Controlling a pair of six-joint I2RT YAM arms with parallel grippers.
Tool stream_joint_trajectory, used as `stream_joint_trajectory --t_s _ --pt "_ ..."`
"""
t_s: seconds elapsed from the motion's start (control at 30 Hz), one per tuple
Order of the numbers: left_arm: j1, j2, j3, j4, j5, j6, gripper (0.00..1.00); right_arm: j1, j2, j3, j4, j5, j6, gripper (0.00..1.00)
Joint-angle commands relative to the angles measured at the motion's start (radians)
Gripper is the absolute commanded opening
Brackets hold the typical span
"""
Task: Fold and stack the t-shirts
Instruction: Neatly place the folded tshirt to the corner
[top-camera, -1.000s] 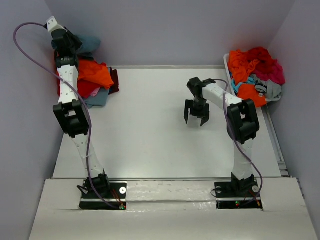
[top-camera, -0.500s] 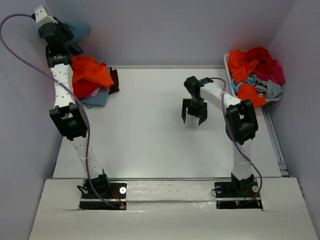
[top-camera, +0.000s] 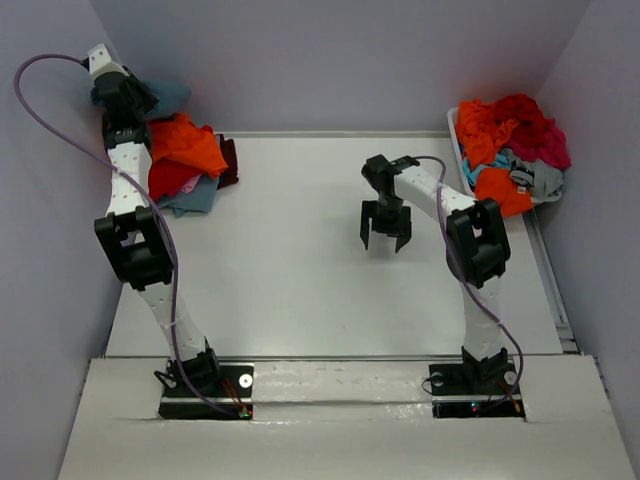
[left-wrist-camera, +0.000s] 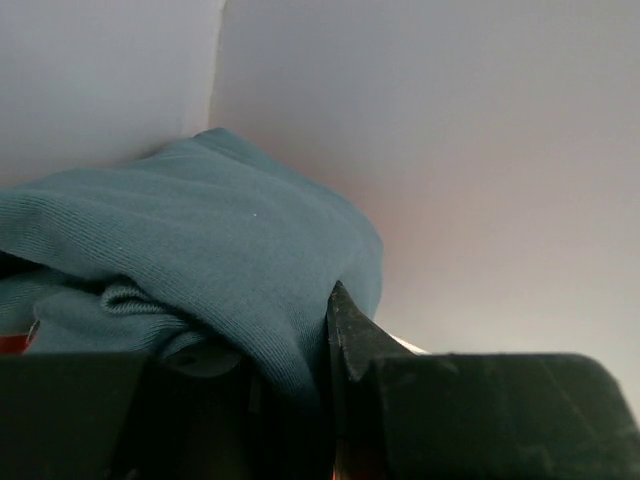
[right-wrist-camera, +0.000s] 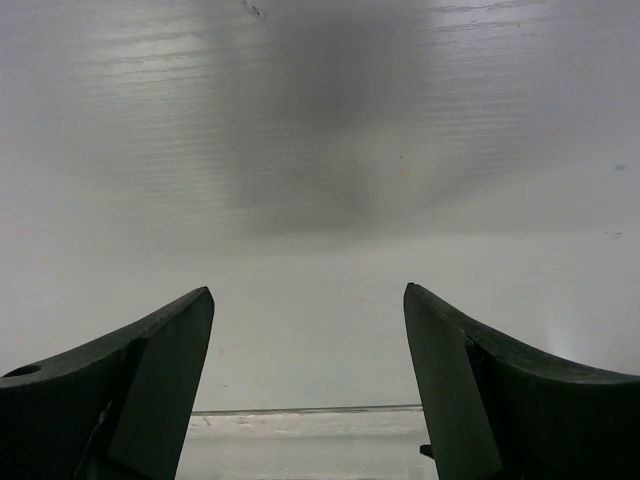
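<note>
Left gripper (top-camera: 136, 98) raised above the far-left corner of the table (top-camera: 290, 270), close to the back wall (top-camera: 330, 60). Jaws drawn most of the way together on a fold of the teal t-shirt (left-wrist-camera: 200, 230); in the left wrist view, cloth bunched between the jaws and draped over them. Below that gripper, on the table's far-left corner, a heap of garments: orange t-shirt (top-camera: 188, 145) on top, red t-shirt (top-camera: 168, 180) under it, a grey-blue layer (top-camera: 195, 197) at the near side, and a dark maroon piece (top-camera: 230, 165) at the side toward the table's centre. Right gripper (top-camera: 385, 238) pointing down above the table's middle, right of centre, well apart from both heaps. Jaws spread wide, nothing between them; only bare white table surface between them in the right wrist view. At the table's far-right edge, a loose pile of t-shirts (top-camera: 510, 130) in orange, red, magenta, teal and grey, heaped in a white container (top-camera: 452, 125) of which only part of the rim shows.
</note>
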Motion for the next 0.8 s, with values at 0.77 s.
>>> stream_joint_trajectory --t_s 0.77 --pt "-0.004 -0.32 -0.55 0.366 0.356 -0.266 0.26 0.054 -0.028 -0.046 0.022 -0.005 -0.016 0.82"
